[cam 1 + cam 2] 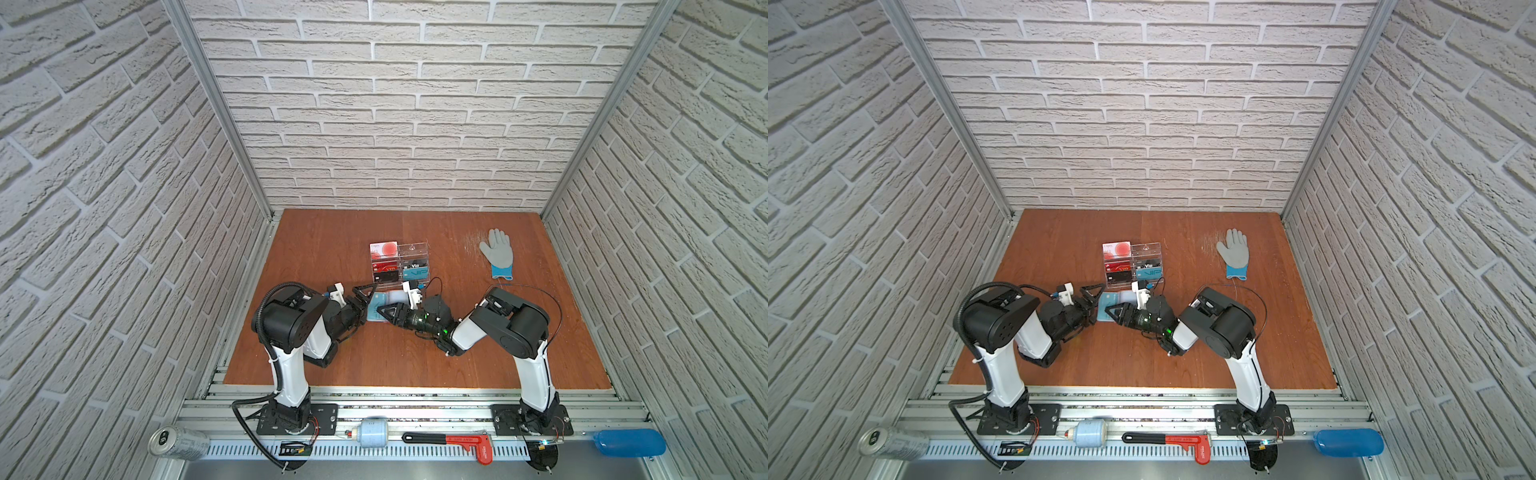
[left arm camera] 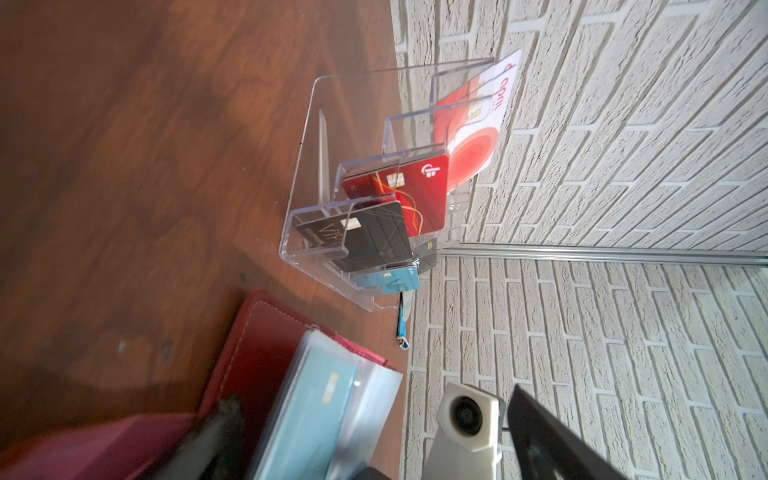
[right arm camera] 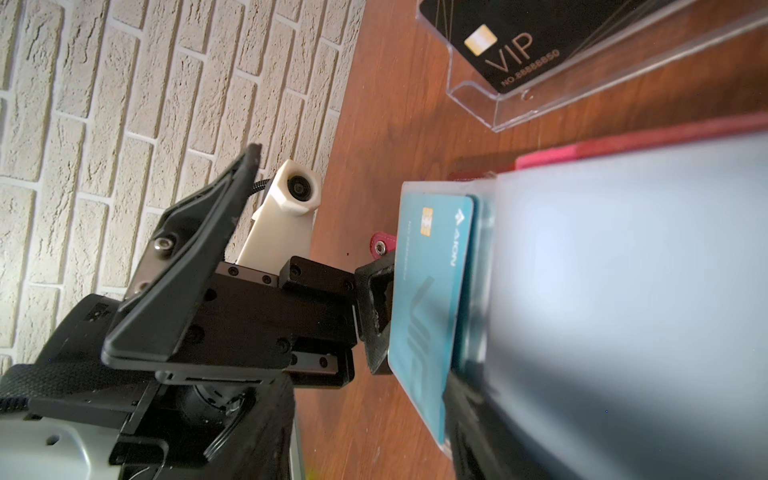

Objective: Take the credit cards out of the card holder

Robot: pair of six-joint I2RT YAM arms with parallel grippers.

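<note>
Left tool (image 3: 318,232) is spread wide. One finger sticks up in the air, and the other has its tip right against the outer edge of the top teal card (image 3: 432,291). My guess is it's just bracing there so the card holder (image 2: 266,328) doesn't skate away when the other side gets worked.

Right tool (image 1: 384,311) comes in from the opposite side, low over the holder's plastic sleeves. The right wrist view is pale blur on one side with two dark fingers showing, so I honestly can't tell if it's pinching a sleeve or just straddling it.

The holder lies open on the surface (image 1: 415,361), between the two tools and just in front of the clear acrylic stand (image 2: 307,166) with the VIP cards. That's a decoy, I reckon. The holder is red and leather-looking with pale stitching, and it has a small snap tab (image 3: 380,247) with a metal stud. Inside there's a fan of frosted sleeves.

The credit cards (image 2: 320,386) are teal with a gold chip. They're stacked in those sleeves and none are fully out yet, though the top one pokes out a bit.
</note>
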